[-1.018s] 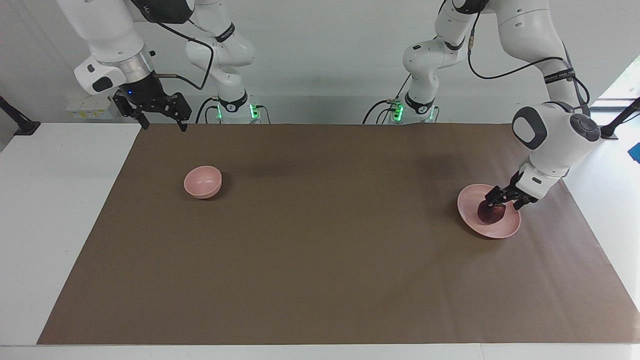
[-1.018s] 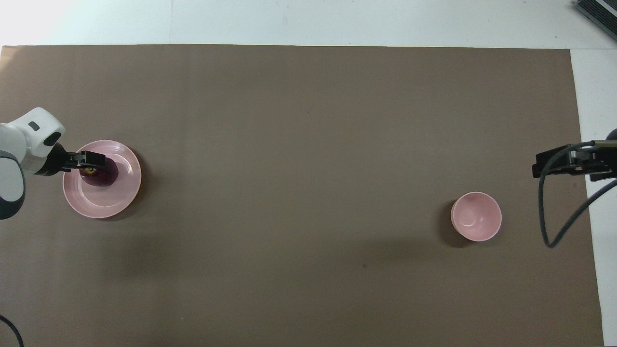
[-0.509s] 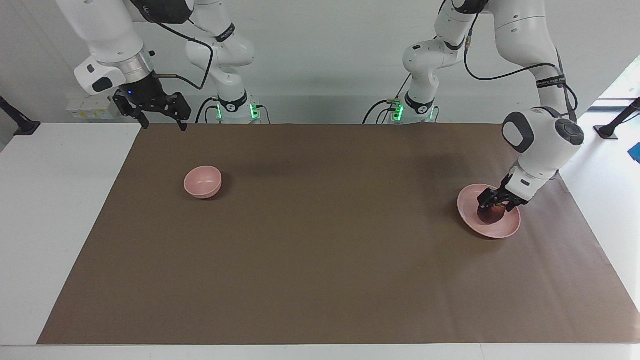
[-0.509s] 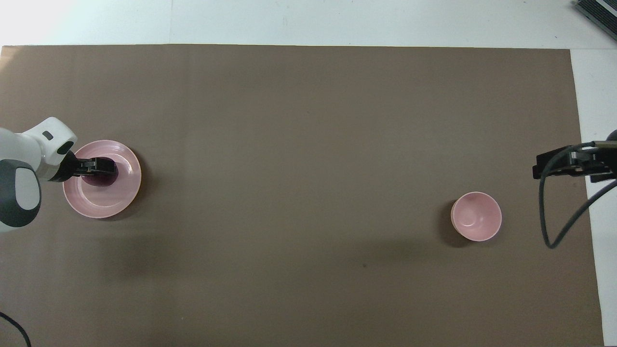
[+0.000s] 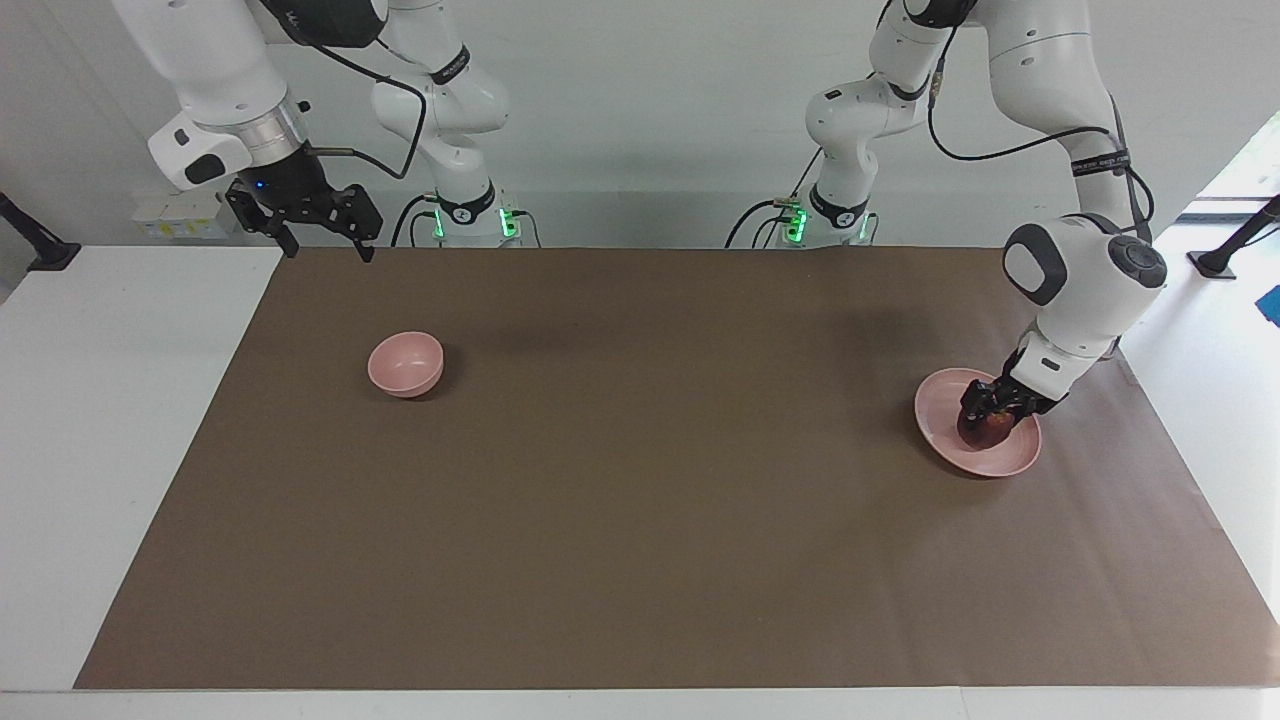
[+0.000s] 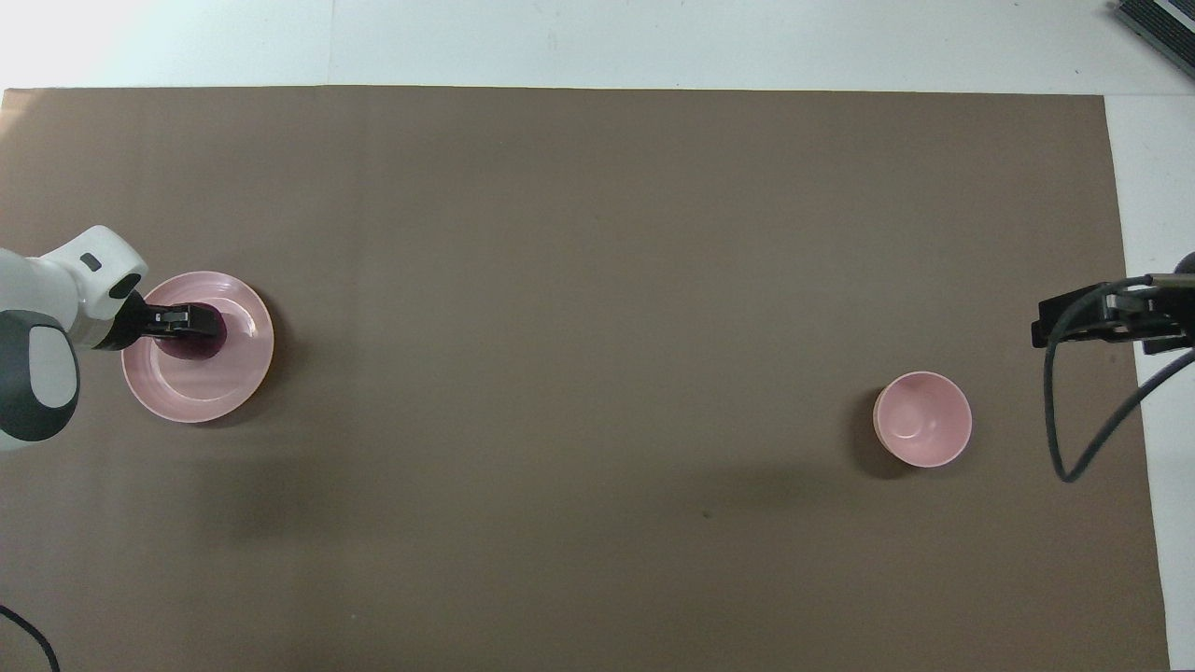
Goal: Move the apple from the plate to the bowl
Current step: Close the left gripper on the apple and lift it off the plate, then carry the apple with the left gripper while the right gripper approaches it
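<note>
Since the earlier moment, your left gripper has come down around the apple; the right arm has not moved. You see a brown mat (image 5: 640,480) that covers most of the white table (image 5: 120,450). On the mat, at the left arm's end, lies the plate (image 5: 945,445) (image 6: 238,378). The bowl (image 5: 405,364) (image 6: 922,419) stands well apart from it, toward the right arm's end. The apple (image 5: 982,430) (image 6: 191,342) sits on the plate. Your left gripper (image 5: 990,408) (image 6: 191,319) is down on the apple, and its fingers are closing on the two sides of it, to hold the fruit, which rests on the plate, not lifted. Your right gripper (image 5: 325,245) (image 6: 1102,317) waits in the air over the mat's edge near its base, with the fingers spread wide and nothing between them. Some small lettering shows on the arms, but you cannot read it.
</note>
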{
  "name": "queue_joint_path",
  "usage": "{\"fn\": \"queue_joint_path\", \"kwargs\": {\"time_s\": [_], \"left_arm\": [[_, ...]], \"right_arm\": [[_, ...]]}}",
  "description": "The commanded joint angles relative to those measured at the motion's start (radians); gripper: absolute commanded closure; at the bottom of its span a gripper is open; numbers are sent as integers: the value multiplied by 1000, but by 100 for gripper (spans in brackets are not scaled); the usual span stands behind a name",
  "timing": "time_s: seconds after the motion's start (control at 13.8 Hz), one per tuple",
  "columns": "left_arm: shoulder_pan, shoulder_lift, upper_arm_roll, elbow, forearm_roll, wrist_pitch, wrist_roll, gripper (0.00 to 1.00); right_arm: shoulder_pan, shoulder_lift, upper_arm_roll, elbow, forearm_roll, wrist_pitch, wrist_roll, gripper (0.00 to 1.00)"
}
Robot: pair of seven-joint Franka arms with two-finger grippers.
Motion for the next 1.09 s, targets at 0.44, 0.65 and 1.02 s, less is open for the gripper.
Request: {"fn": "queue_joint_path", "kwargs": {"time_s": [0.44, 0.65, 1.02], "left_arm": [[-11, -16, 2, 118, -36, -89, 68, 100], [-11, -25, 2, 272, -153, -320, 76, 100], [-8, -155, -1, 310, -447, -486, 71, 100]], "right_arm": [[5, -57, 6, -131, 91, 39, 120, 0], [0, -50, 3, -197, 227, 97, 139, 0], [8, -43, 6, -317, 464, 194, 227, 0]]}}
